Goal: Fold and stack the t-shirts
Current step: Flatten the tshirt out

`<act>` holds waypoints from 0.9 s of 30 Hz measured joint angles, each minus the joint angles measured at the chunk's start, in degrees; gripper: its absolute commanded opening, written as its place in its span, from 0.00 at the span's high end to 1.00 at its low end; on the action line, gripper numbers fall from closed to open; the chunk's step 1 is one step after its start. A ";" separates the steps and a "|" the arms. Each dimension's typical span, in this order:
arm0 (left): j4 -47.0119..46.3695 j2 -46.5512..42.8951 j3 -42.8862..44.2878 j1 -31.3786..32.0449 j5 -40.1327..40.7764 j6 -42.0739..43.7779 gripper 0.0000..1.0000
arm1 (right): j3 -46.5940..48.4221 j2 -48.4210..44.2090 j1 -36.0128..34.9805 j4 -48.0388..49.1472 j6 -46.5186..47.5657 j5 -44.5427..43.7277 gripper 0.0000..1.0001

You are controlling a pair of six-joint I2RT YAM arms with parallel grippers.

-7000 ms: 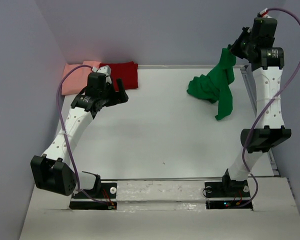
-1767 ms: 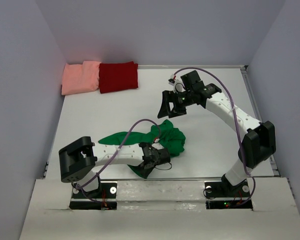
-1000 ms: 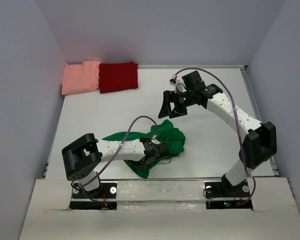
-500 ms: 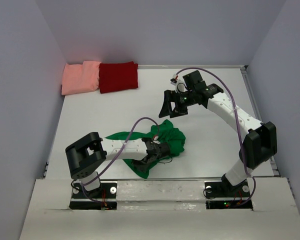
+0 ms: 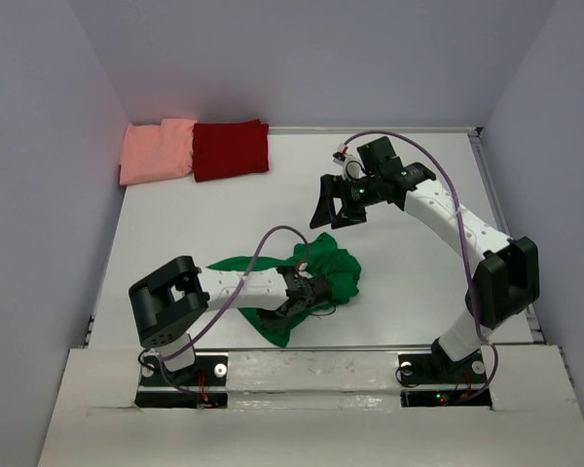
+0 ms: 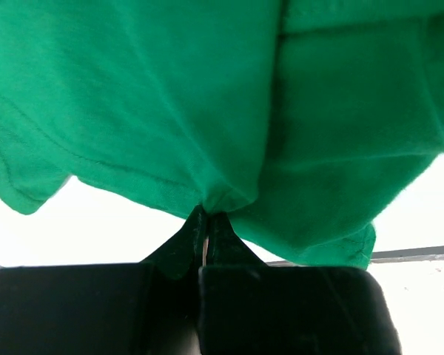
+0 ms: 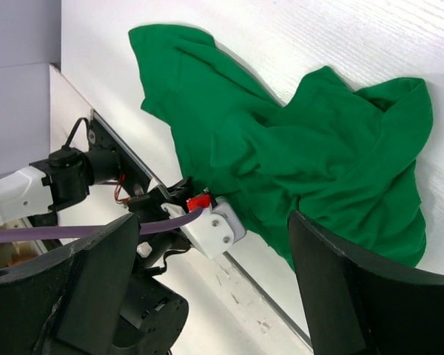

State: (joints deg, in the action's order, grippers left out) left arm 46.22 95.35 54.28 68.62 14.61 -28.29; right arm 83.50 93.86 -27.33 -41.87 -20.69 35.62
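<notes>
The crumpled green t-shirt [image 5: 335, 269] is heaped near the front edge of the table [image 5: 224, 219], and a fold of it is clamped in the left gripper [image 6: 206, 216]. The right gripper [image 5: 333, 208] is held with its jaws wide apart, just beyond the shirt's far side.

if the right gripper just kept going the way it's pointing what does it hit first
Probably the green shirt: the open right gripper points down at its crumpled middle, close to where the left gripper pinches it. Depth is unclear, so it could clip the left gripper too.
</notes>
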 measured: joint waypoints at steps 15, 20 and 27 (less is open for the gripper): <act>3.48 -7.19 8.31 -11.15 2.62 -1.20 1.00 | 1.90 1.44 0.11 -0.15 0.42 -1.38 0.12; 5.05 -8.11 8.35 -13.88 2.80 -1.27 1.00 | 3.61 2.95 0.61 -0.61 0.44 -1.60 0.12; 7.54 -10.12 8.33 -20.48 2.86 -3.41 1.00 | 4.96 8.44 0.68 -2.78 1.60 -1.27 0.15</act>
State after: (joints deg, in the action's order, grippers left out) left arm 53.76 85.23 62.61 48.14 17.47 -31.70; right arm 88.47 102.30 -26.65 -44.64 -19.09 34.35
